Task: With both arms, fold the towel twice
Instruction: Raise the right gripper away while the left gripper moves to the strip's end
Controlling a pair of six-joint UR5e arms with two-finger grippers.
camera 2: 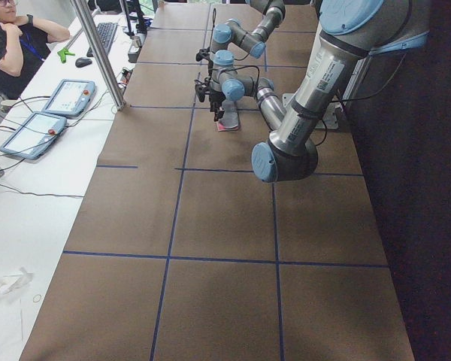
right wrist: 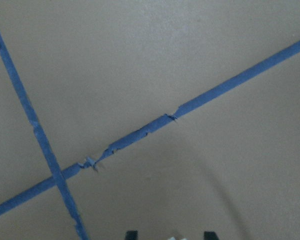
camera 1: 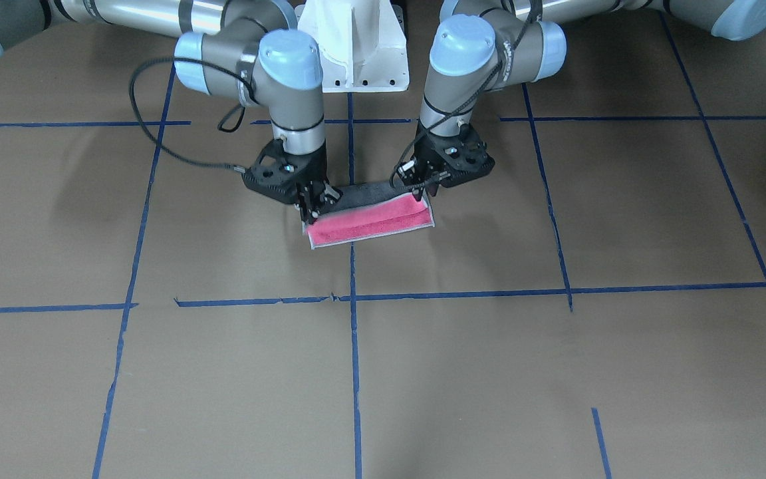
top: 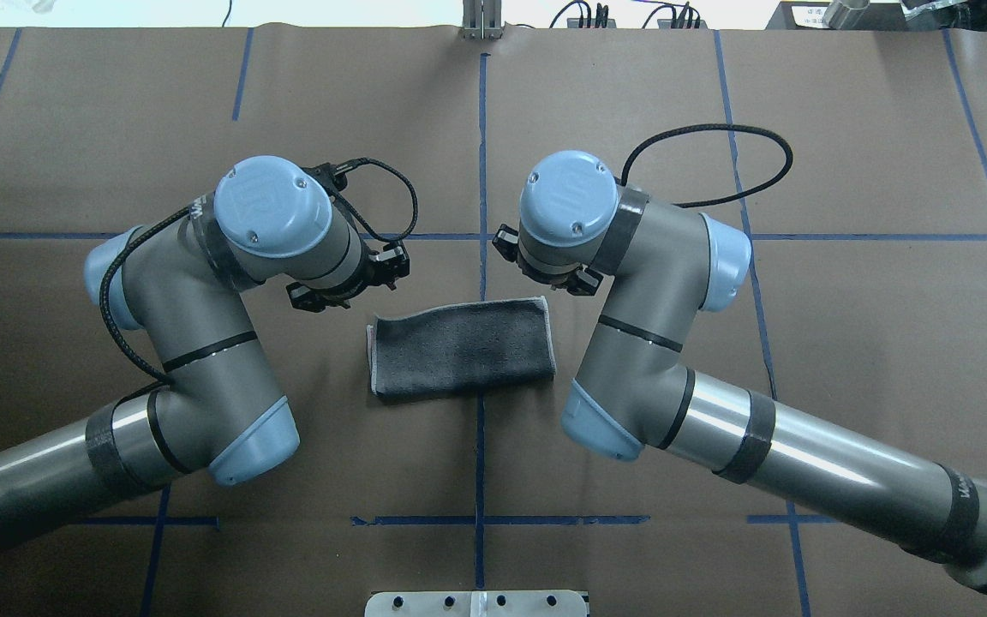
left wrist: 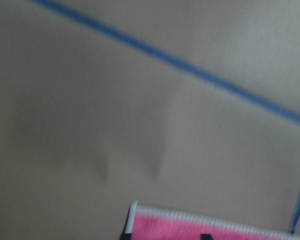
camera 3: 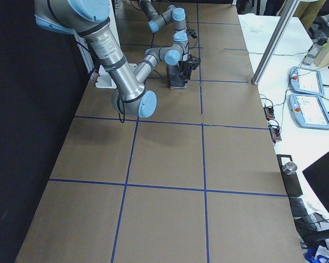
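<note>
The left gripper (camera 1: 419,194) is open near one corner of the towel (camera 1: 370,226). The towel is about midway between the two short ends of the worktop (camera 1: 556,386), far from every corner. Its grey face is turned up, and a pink strip with pale edging shows along the side away from the robot. The right gripper (camera 1: 310,207) is open near the other corner of the same edge.
</note>
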